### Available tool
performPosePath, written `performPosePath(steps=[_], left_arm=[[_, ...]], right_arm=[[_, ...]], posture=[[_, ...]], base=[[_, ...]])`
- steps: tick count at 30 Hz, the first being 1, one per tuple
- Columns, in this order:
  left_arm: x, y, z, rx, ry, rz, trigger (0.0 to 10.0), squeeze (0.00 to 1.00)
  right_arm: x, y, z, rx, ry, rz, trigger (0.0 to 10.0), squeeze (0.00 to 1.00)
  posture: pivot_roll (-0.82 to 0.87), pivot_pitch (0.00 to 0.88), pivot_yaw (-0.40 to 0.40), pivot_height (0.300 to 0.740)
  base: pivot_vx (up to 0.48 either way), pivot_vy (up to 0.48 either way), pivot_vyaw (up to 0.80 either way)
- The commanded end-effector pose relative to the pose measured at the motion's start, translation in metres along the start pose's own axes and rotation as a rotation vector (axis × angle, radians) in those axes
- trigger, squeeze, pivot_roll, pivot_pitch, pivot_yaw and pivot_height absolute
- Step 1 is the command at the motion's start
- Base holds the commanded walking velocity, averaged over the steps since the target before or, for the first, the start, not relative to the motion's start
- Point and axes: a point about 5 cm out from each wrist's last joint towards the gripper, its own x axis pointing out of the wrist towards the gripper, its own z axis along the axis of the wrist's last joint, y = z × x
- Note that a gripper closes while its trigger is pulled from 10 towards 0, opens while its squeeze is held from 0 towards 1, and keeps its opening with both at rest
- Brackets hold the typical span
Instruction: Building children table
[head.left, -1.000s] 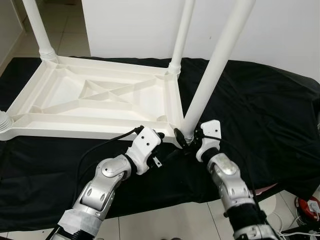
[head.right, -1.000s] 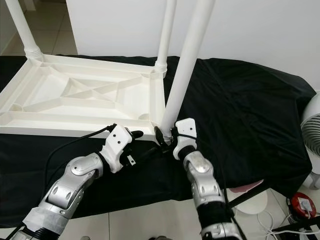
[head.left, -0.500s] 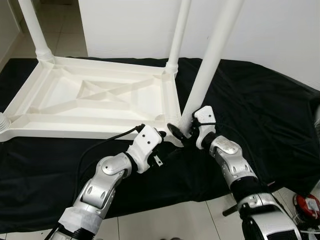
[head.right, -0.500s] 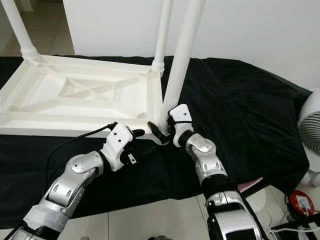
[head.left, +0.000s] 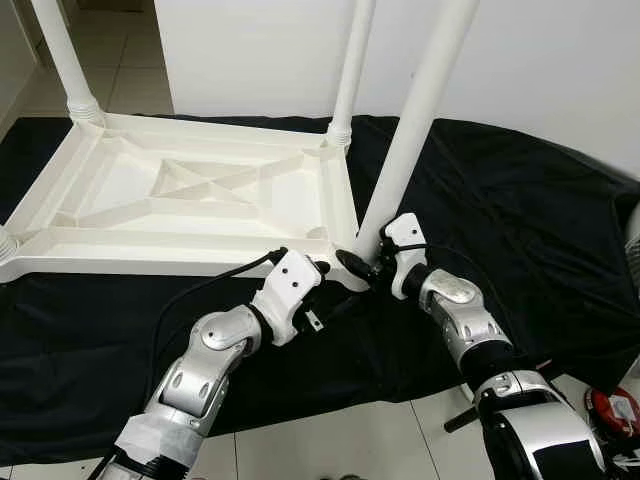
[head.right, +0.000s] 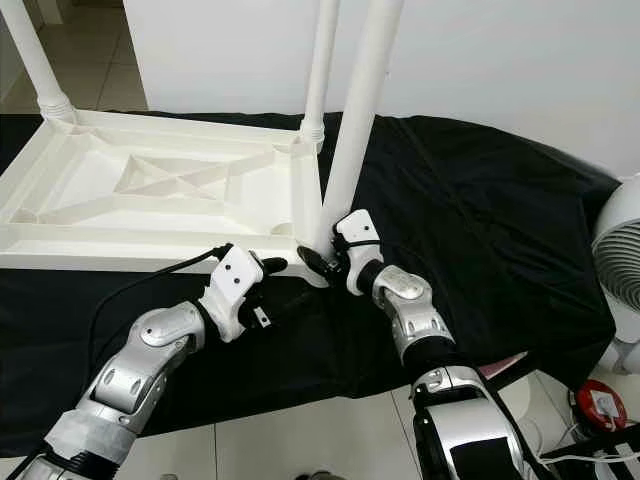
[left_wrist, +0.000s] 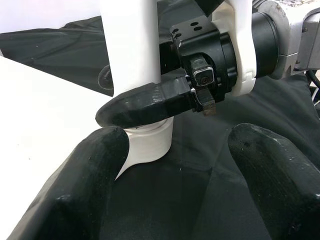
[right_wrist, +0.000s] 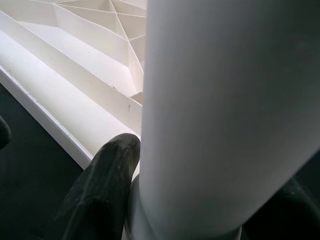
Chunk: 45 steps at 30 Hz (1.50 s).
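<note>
A white children's table top (head.left: 150, 262) lies upside down on a black cloth (head.left: 520, 220). Two white legs stand at its far corners (head.left: 350, 70) (head.left: 62, 60). A third leg (head.left: 415, 130) rises tilted from the near right corner. My right gripper (head.left: 368, 268) is shut on this leg just above its ringed foot, and one black finger (right_wrist: 107, 185) presses its side. My left gripper (left_wrist: 175, 150) is open just in front of that corner, fingers spread on either side of the leg's foot without touching it.
A white wall stands close behind the table. The cloth's front edge hangs over a tiled floor. A white fan (head.right: 620, 240) and a red object (head.right: 600, 410) sit at the right. A black cable (head.left: 200, 295) runs along my left arm.
My right gripper has carried the leg's foot a little away from me, in to the table's near right corner, and the leg stands slightly more upright. The left gripper has held still.
</note>
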Motion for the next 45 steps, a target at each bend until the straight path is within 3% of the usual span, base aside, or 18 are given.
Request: performPosePath(steps=[1,2,3,8,16,19,20,21,22,26,35,36,39,45], left_arm=[[0.000,-0.001,-0.001,0.003,0.011,0.031,10.0,0.00],[0.000,-0.001,-0.001,0.003,0.011,0.031,10.0,0.00],[0.000,-0.001,-0.001,0.003,0.011,0.030,10.0,0.00],[0.001,-0.002,-0.001,0.003,0.010,0.024,10.0,0.00],[0.002,-0.004,-0.002,0.000,0.008,0.016,10.0,0.00],[0.003,-0.005,-0.002,0.000,0.007,0.010,10.0,0.00],[0.003,-0.005,-0.002,0.000,0.007,0.010,10.0,0.00],[0.004,-0.006,-0.002,0.001,0.008,0.007,10.0,0.00],[0.003,-0.006,-0.002,0.002,0.008,0.006,10.0,0.00],[0.003,-0.006,-0.003,0.001,0.008,0.003,10.0,0.00],[0.003,-0.008,-0.004,0.002,0.013,-0.005,10.0,0.00],[0.003,-0.008,-0.004,0.002,0.013,-0.004,10.0,0.00],[0.002,-0.008,-0.004,0.002,0.013,-0.004,10.0,0.00],[0.002,-0.010,-0.004,0.000,0.014,-0.006,10.0,0.00]], right_arm=[[-0.001,0.004,-0.011,0.028,0.041,0.009,5.5,0.00],[-0.001,0.004,-0.011,0.028,0.041,0.009,5.5,0.00],[0.000,0.003,-0.011,0.043,0.043,-0.025,10.0,0.00],[0.001,0.001,-0.014,0.065,0.084,-0.138,10.0,0.00],[0.006,0.014,-0.016,0.129,0.065,-0.312,10.0,0.00],[0.007,0.021,-0.021,0.131,0.062,-0.471,10.0,0.00],[0.007,0.021,-0.021,0.131,0.062,-0.471,10.0,0.00],[0.006,0.024,-0.024,0.131,0.078,-0.594,10.0,0.00],[0.005,0.025,-0.025,0.133,0.088,-0.639,10.0,0.00],[0.004,0.030,-0.024,0.160,0.083,-0.737,10.0,0.00],[0.004,0.036,-0.014,0.196,0.009,-0.749,10.0,0.00],[0.004,0.038,-0.014,0.212,-0.002,-0.741,10.0,1.00],[0.004,0.044,-0.013,0.248,-0.027,-0.712,10.0,1.00],[-0.005,0.043,-0.017,0.236,-0.028,-0.691,10.0,1.00]], posture=[[0.11,0.046,-0.102,0.740],[0.11,0.046,-0.102,0.740],[0.11,0.046,-0.102,0.740],[0.11,0.045,-0.104,0.740],[0.10,0.036,-0.109,0.740],[0.10,0.032,-0.108,0.740],[0.10,0.032,-0.108,0.740],[0.10,0.031,-0.108,0.740],[0.10,0.030,-0.108,0.740],[0.10,0.028,-0.109,0.740],[0.10,0.025,-0.112,0.740],[0.10,0.024,-0.112,0.740],[0.10,0.024,-0.112,0.740],[0.10,0.024,-0.115,0.740]], base=[[0.000,0.000,0.00],[0.000,0.000,0.00],[0.000,0.000,0.00],[0.000,0.000,0.00],[0.000,0.000,0.00],[0.000,0.000,0.00],[0.000,0.000,0.00],[0.000,0.000,0.00],[0.000,0.000,0.00],[0.000,0.000,0.00],[0.000,0.000,0.00],[0.000,0.000,0.00],[0.000,0.000,0.00],[0.000,0.000,0.00]])
